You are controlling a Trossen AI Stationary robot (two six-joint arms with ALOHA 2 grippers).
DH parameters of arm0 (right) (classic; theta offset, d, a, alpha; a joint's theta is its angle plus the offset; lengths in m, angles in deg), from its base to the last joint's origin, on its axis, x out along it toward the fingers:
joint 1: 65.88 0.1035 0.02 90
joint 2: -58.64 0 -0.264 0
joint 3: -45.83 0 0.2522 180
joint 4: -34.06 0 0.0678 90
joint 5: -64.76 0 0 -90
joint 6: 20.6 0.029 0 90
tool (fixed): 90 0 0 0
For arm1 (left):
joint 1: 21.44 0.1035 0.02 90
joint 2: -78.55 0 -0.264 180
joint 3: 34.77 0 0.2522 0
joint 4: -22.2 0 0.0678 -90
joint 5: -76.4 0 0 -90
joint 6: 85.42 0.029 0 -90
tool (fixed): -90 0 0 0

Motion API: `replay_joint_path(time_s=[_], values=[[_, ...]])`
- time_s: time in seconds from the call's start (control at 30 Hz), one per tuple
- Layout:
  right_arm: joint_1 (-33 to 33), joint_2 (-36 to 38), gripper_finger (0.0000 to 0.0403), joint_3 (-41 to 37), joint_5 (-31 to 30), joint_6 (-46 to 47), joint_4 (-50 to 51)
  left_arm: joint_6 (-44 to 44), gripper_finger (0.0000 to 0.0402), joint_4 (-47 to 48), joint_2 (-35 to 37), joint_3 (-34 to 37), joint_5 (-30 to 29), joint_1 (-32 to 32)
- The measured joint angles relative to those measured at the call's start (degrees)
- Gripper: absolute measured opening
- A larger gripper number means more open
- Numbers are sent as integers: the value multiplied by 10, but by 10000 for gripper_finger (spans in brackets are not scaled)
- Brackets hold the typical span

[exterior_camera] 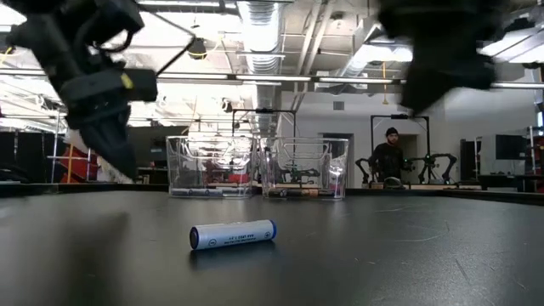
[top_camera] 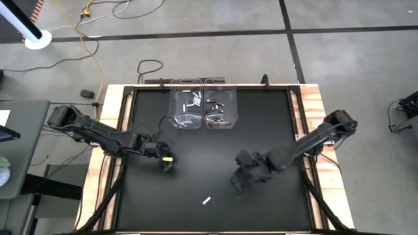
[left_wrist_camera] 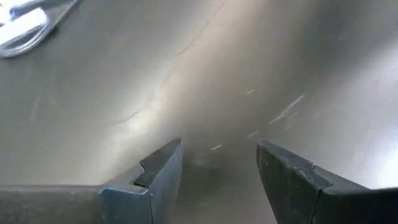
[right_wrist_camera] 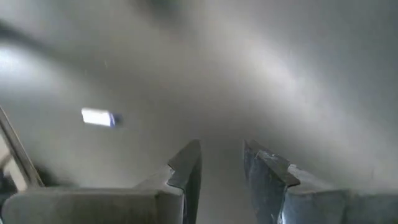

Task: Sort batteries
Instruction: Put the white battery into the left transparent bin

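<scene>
One white battery point(top_camera: 207, 200) lies on its side on the black table near the front edge; it also shows in the low view point(exterior_camera: 233, 235) and the right wrist view point(right_wrist_camera: 98, 117). Two clear bins stand side by side at the far middle. The left bin point(top_camera: 186, 104) holds several white batteries and the right bin point(top_camera: 221, 104) holds darker ones. My left gripper point(top_camera: 168, 163) hovers over the table's left half, open point(left_wrist_camera: 219, 152), with nothing between its fingers. My right gripper point(top_camera: 240, 183) hangs right of the loose battery, open point(right_wrist_camera: 222, 149) and empty.
The black mat is framed by a wooden table edge point(top_camera: 313, 104). Bare mat lies between the two grippers and the bins. A person point(exterior_camera: 391, 157) stands in the room far behind the table. Cables point(top_camera: 151, 65) lie on the floor beyond the far edge.
</scene>
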Motion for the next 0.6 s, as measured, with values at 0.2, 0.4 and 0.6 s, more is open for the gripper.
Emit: replay_joint_path(time_s=[0.2,0.4,0.6], values=[[99,44,133,-100,0,107,-17,-120,199,53,-117,-131,-45,-90],[181,65,133,-150,-43,154,-39,-223,199,154,-261,-292,-120,-164],[220,68,133,-171,-46,154,-61,-236,199,158,-386,-425,-143,-207]])
